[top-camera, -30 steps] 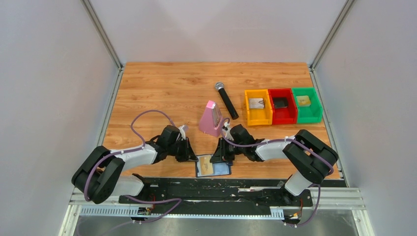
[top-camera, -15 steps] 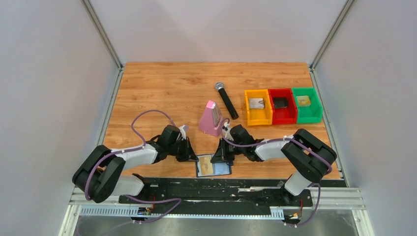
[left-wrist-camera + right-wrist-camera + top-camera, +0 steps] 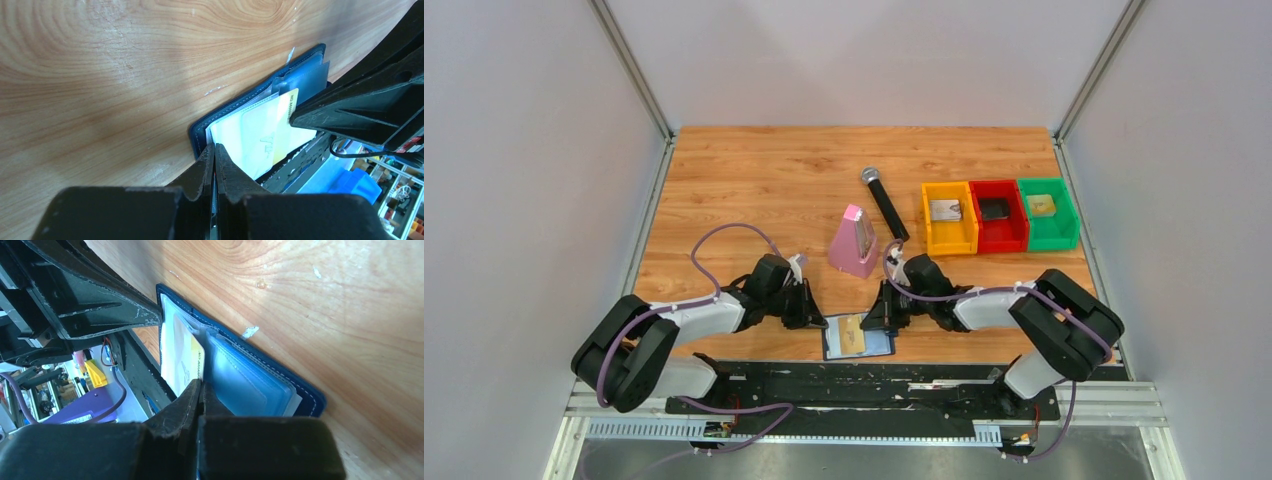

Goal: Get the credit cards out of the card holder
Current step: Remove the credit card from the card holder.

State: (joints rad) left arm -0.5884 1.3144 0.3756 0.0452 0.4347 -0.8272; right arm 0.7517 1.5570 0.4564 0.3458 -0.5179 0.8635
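the card holder [image 3: 879, 345] lies open at the near edge of the surface [image 3: 754, 190], right between the two arms. its pale inside faces up. one tan-gold credit card [image 3: 196, 357] shows in it, beside the clear blue sleeves.

the big change is the right hand [image 3: 200, 386]. a second ago its jaws had a small gap. now they are pressed tight together, right at the end of the credit card, so it looks like the card is pinched. the right arm has also slid a little to the right, and the card has shifted a bit that way with it. i think the pull has begun, but the card is not out yet.

the left hand [image 3: 215, 148] has hardly changed. its jaws are nearly closed on the holder's navy edge. it seems to keep the holder in place so it does not slide along with the card.

i cannot tell if more cards hide in the other slots.

farther back, the pink metronome [image 3: 855, 242] and the black microphone [image 3: 885, 205] have not moved.
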